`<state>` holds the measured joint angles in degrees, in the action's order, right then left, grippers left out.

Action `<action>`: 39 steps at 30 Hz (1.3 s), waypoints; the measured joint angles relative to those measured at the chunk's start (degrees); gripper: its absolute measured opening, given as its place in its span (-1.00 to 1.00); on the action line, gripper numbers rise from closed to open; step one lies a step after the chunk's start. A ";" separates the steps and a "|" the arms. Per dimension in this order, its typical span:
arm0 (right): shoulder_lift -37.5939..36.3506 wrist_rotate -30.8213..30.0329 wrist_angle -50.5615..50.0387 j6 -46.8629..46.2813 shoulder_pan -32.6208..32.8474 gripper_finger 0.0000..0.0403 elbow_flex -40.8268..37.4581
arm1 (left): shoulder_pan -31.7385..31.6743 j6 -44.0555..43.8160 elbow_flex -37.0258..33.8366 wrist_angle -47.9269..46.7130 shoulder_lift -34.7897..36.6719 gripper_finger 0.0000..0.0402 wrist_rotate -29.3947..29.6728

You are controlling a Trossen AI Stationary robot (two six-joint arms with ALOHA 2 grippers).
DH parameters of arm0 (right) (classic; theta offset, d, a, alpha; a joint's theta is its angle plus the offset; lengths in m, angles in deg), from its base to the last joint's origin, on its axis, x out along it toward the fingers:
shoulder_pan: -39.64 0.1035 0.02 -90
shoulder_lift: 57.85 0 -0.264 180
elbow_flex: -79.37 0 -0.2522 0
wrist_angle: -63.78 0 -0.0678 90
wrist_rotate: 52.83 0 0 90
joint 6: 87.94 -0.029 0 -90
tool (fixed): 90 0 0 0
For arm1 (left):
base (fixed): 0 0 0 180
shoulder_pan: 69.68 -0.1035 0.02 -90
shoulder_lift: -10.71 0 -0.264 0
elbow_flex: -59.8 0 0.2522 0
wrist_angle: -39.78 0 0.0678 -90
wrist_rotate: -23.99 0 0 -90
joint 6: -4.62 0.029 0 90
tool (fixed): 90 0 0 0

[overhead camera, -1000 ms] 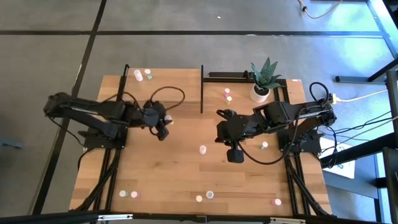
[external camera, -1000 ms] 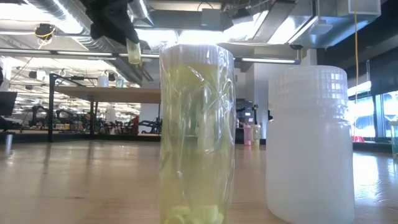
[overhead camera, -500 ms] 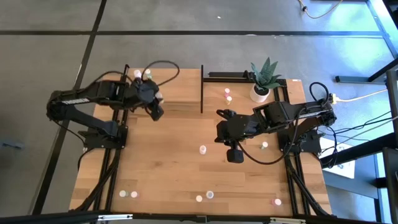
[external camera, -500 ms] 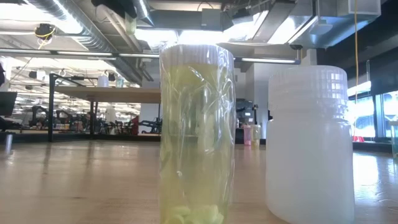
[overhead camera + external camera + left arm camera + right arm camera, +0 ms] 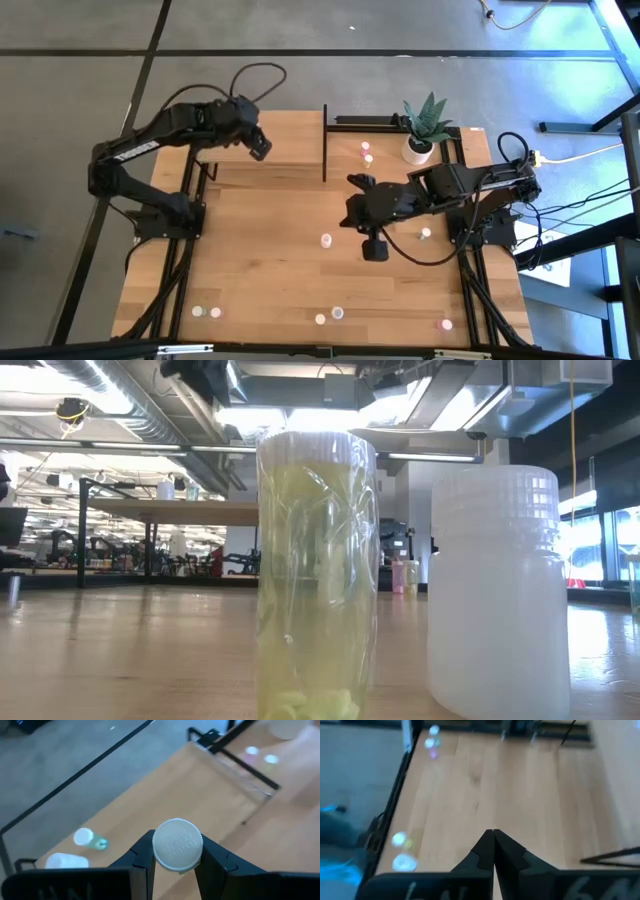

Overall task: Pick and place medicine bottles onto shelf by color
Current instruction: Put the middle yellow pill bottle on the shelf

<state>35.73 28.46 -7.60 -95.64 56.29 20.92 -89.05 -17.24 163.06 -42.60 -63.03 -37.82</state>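
An overhead camera looks straight down on the whole wooden table (image 5: 260,250) and both arms. A second camera sits at tabletop height, facing level across the table into the room, very close to a clear yellow-filled bottle (image 5: 317,575) and a white bottle (image 5: 497,590). Each wrist camera looks forward past its own fingers down at the table; the left one shares the shelf (image 5: 165,795) at the far left corner with the overhead view.

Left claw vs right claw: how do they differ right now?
The left claw grips a white-capped bottle; the right claw is shut and empty. In the high view, the left claw is over the shelf's back left part, while the right claw hangs mid-table. Both are dark two-finger claws.
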 joint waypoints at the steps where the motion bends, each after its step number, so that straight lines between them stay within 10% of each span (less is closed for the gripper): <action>1: 0.00 -1.87 1.08 0.37 0.00 -0.96 0.00 | -1.05 0.00 0.00 0.00 -0.37 -0.55 -0.74; 12: 0.00 -18.56 4.30 0.74 -0.02 -0.96 0.00 | -7.24 0.04 -0.02 0.27 -6.53 -0.55 -2.83; 39: -0.02 -18.70 4.51 0.50 -0.02 -0.96 0.00 | -7.94 -12.64 -7.59 12.67 -11.46 -0.55 4.93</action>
<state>35.71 9.75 -3.09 -95.14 56.27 20.92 -96.99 -29.88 155.47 -29.93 -74.50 -32.89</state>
